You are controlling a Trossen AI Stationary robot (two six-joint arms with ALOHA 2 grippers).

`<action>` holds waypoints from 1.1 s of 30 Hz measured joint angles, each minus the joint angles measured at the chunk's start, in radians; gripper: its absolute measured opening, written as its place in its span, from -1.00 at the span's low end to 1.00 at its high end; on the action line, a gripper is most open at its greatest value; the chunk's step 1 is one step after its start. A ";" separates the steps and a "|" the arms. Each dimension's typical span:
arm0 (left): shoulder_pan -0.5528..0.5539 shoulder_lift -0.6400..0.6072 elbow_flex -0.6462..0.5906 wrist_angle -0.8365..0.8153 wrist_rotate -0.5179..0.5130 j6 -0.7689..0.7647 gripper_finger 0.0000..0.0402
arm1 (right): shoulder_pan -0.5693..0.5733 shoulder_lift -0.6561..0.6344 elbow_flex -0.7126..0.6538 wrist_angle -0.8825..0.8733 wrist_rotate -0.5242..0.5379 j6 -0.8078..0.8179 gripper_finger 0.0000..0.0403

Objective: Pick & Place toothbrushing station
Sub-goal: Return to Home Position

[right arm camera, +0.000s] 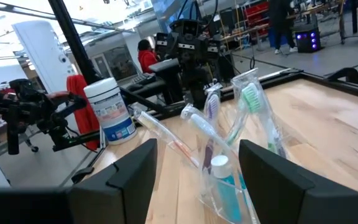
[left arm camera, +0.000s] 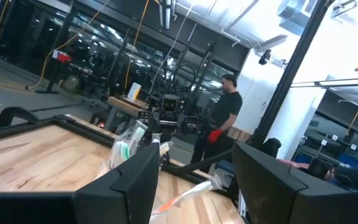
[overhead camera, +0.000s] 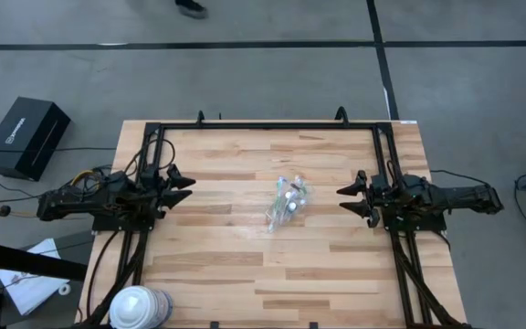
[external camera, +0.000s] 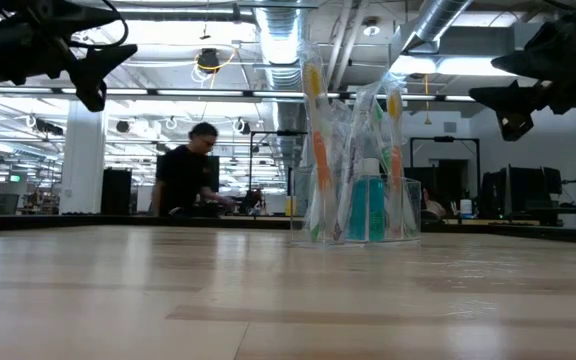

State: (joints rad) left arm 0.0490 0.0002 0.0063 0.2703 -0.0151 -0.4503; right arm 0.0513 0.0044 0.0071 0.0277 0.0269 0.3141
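High view is showing the left gripper (overhead camera: pixel 184 188) and the right gripper (overhead camera: pixel 345 199) hanging at opposite sides of the surface (overhead camera: pixel 226 260), each well apart from the clear cup (overhead camera: pixel 283 205) standing between them near the middle. Both are keeping their fingers spread and gripping nothing: in the left wrist view the dark fingers (left arm camera: pixel 135 183) are framing only air, and the right wrist view is showing the same of its own fingers (right arm camera: pixel 124 180). Parked this wide, the arms are probably leaving the cup alone because the filling looks done; nothing is lying loose on the wood. Low view is showing the cup upright, with wrapped toothbrushes (external camera: pixel 314 140) leaning out of it in orange, green and pale tones, and a blue tube (external camera: pixel 367 208) with a white cap standing inside. A white-and-blue tub (overhead camera: pixel 141 307) is sitting at a corner on the left arm's side, and a person (external camera: pixel 186 175) is working in the room behind.
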 joint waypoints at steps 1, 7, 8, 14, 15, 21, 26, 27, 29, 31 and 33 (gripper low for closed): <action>0.000 0.000 0.000 0.000 0.000 0.000 -0.01 | 0.000 0.000 0.000 0.000 0.000 0.000 0.07; 0.000 0.000 0.000 0.000 0.001 0.000 -0.01 | -0.020 0.000 0.000 -0.010 0.000 0.000 0.07; -0.001 0.000 0.000 0.000 0.001 0.000 -0.01 | -0.024 0.000 0.000 -0.010 0.000 0.000 0.07; -0.005 0.000 0.000 0.001 0.003 0.000 -0.01 | -0.033 0.002 0.000 -0.011 0.000 0.000 0.07; -0.005 0.000 0.000 0.001 0.003 0.000 -0.01 | -0.033 0.002 0.000 -0.011 0.000 0.000 0.07; -0.005 0.000 0.000 0.003 0.002 0.000 -0.01 | -0.033 0.002 -0.001 -0.011 0.000 0.000 0.07; 0.000 0.000 0.000 0.004 0.001 0.000 -0.01 | -0.033 0.002 -0.001 -0.011 -0.001 0.000 0.07; 0.001 0.000 0.000 0.006 0.000 0.000 -0.01 | -0.033 0.002 -0.001 -0.011 0.000 0.000 0.07; 0.002 0.000 0.000 0.009 0.000 0.000 -0.01 | -0.033 0.002 -0.001 -0.011 0.000 0.000 0.07; 0.002 0.006 0.000 0.009 0.000 0.000 -0.01 | -0.033 0.002 -0.001 -0.011 -0.001 0.000 0.07; 0.002 0.014 0.000 0.009 0.000 0.000 -0.01 | -0.033 0.002 -0.001 -0.011 -0.001 0.000 0.07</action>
State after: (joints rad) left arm 0.0509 0.0141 0.0063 0.2795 -0.0151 -0.4503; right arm 0.0185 0.0059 0.0063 0.0166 0.0263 0.3141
